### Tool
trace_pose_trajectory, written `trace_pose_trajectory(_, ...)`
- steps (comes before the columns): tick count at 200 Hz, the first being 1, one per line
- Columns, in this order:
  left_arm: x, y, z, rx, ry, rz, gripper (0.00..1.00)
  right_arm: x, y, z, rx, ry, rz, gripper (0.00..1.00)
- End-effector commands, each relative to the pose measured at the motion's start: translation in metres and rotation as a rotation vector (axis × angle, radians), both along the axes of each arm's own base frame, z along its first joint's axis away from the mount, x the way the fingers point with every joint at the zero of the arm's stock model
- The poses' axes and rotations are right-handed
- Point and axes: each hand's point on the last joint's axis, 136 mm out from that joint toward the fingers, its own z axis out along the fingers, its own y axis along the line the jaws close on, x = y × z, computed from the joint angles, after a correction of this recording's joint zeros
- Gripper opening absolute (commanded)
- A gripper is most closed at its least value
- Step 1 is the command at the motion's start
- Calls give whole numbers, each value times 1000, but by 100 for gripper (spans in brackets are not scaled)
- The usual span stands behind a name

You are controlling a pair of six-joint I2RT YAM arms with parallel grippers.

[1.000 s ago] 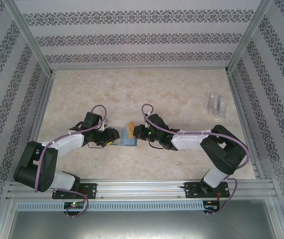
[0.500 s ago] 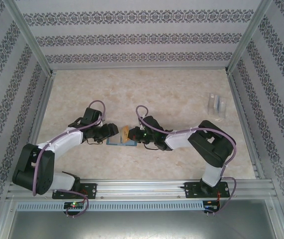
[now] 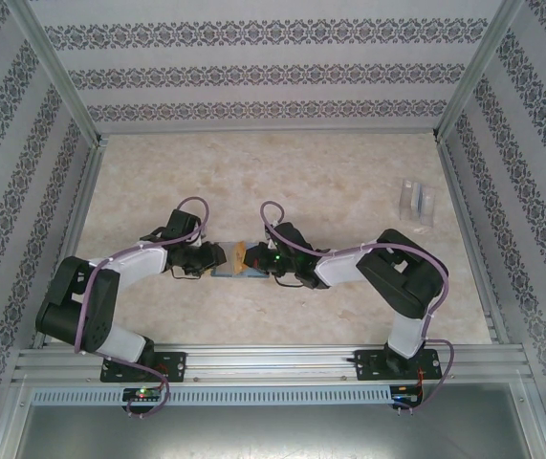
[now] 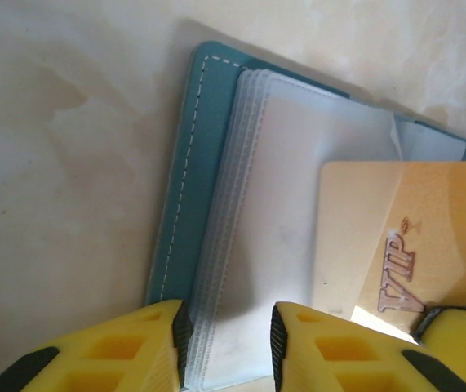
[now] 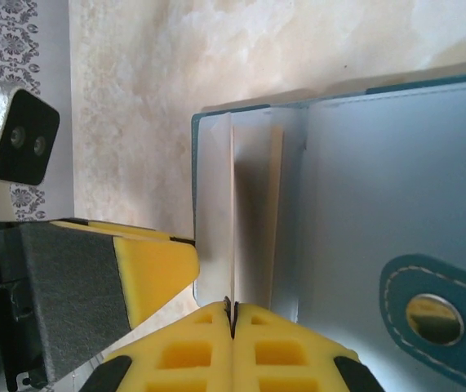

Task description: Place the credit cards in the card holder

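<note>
On the near half of the table [image 3: 301, 172] your two arms reach inward and meet at the card holder [image 3: 235, 272], which lies open and flat. Your left gripper [image 3: 211, 258] sits at its 9 o'clock and your right gripper [image 3: 259, 260] at its 3 o'clock.

From your left wrist you see the holder's teal cover with white stitching, and a stack of clear sleeves [image 4: 298, 188] fanned on top of it. The left gripper's yellow fingers [image 4: 126, 351] stand partly apart over the near edge of those sleeves; you cannot tell whether they pinch anything.

Your right gripper is clenched on the tan card [image 4: 404, 237], lettered VIP, grasping it by a corner. The card overlaps the sleeves on their 3 o'clock side; you cannot tell whether its edge is inside a pocket. From your right wrist the card shows edge-on, running from the pressed-together fingers toward the sleeves; the holder's strap with its metal snap [image 5: 434, 318] lies at 5 o'clock in that view.

Farther off, at 2 o'clock from the holder and well apart from it, a clear plastic stand [image 3: 418, 201] sits near the right wall.
</note>
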Motion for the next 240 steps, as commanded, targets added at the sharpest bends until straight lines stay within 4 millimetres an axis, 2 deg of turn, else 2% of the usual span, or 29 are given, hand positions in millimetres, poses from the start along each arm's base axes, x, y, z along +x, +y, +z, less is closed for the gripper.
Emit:
trace_pose_trajectory(1, -7, -4, -6, -15, 17, -12, 33, 1, -1, -11, -16, -5, -33, 0)
trace_pose_trajectory(53, -9, -4, -6, -19, 20, -13, 31, 9, -2, -14, -12, -40, -74, 0)
trace_pose_trajectory(106, -8, -6, -1, -28, 13, -15, 30, -4, 20, -11, 30, -38, -54, 0)
trace_pose_trajectory(129, -9, -5, -1, -23, 17, -14, 30, -7, 25, -12, 36, -25, -55, 0)
trace_pose_trajectory(140, -10, -4, -2, -18, 14, -8, 30, -5, 22, -12, 28, -37, -61, 1)
trace_pose_trajectory(162, -10, -2, -2, -9, 22, -10, 30, -1, 4, -13, -38, -60, -100, 15)
trace_pose_trajectory(181, -10, -2, -2, -8, 18, -8, 30, 1, -5, -10, -55, -81, -116, 16)
trace_pose_trajectory(209, -8, -3, -2, -6, 26, -18, 29, 3, -11, -11, -81, -87, -130, 12)
trace_pose_trajectory(240, -8, -4, -5, -12, 26, -14, 29, 3, -5, -14, -73, -87, -122, 0)
